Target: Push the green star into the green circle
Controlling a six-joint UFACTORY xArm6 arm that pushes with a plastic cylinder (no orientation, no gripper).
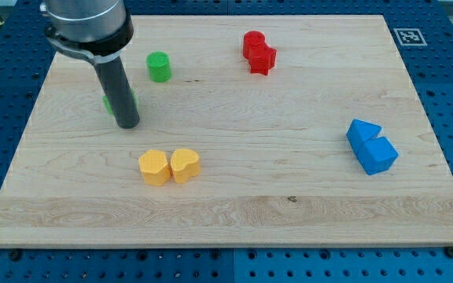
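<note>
The green circle (159, 67) is a short green cylinder at the upper left of the wooden board (234, 212). The green star (109, 102) is mostly hidden behind my dark rod; only green slivers show at the rod's left and right sides. My tip (127, 124) rests on the board right in front of the green star, below and to the left of the green circle. The star lies about a block's width down-left of the circle.
Two red blocks (257, 52) sit together at the top middle. Two yellow blocks (169, 166) sit side by side below my tip. Two blue blocks (370, 146) sit at the right. The board's left edge is near the rod.
</note>
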